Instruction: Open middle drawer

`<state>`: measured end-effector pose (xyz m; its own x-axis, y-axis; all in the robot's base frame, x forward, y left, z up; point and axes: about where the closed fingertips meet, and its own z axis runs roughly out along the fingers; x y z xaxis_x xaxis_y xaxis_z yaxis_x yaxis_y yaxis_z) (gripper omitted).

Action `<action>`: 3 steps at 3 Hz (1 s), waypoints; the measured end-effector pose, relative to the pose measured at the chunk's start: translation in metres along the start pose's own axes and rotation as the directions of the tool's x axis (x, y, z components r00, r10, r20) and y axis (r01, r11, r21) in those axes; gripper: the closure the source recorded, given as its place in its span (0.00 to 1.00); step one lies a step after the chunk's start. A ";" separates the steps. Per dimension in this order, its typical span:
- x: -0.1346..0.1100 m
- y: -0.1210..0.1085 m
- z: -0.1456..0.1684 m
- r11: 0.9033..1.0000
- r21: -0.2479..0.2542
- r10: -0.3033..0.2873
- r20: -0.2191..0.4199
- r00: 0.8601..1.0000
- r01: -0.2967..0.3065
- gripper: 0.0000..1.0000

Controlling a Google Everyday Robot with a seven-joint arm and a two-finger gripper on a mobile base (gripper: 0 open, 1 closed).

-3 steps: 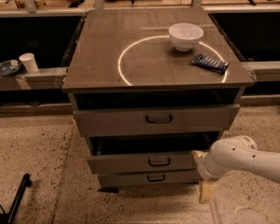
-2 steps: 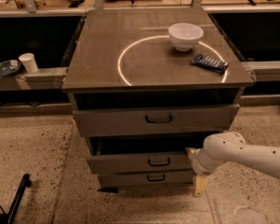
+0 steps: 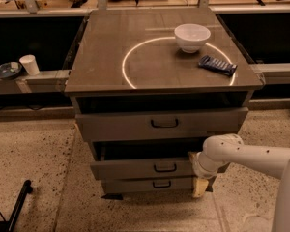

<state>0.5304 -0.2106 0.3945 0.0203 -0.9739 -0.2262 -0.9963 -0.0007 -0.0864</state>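
Note:
The middle drawer [image 3: 135,169] is the second of three grey-brown drawer fronts in the cabinet, with a small black loop handle [image 3: 165,167] at its centre. Its front stands a little forward of the cabinet, with a dark gap above it. My gripper [image 3: 198,180] hangs from the white arm [image 3: 246,156] that reaches in from the right. It is low at the right end of the middle and bottom drawer fronts, well to the right of the handle. Its tip points down towards the floor.
The top drawer [image 3: 121,125] and bottom drawer [image 3: 135,185] each have a black handle. On the cabinet top [image 3: 111,66] stand a white bowl [image 3: 192,36] and a dark blue packet [image 3: 217,65]. A shelf at the left holds a white cup [image 3: 29,65]. A black pole [image 3: 17,204] lies on the speckled floor at lower left.
The arm has swung left, bringing the gripper from the right of the cabinet up against the right end of the middle drawer front. The drawers look unmoved.

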 end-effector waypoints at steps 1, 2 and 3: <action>-0.001 -0.001 -0.004 1.000 -0.001 0.000 0.000 1.000 0.000 0.14; -0.002 0.002 -0.008 1.000 -0.002 0.002 -0.001 1.000 -0.002 0.19; 0.000 0.028 -0.019 1.000 -0.017 0.016 -0.008 1.000 -0.016 0.28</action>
<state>0.5006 -0.2149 0.4110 0.0037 -0.9756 -0.2194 -0.9977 0.0111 -0.0663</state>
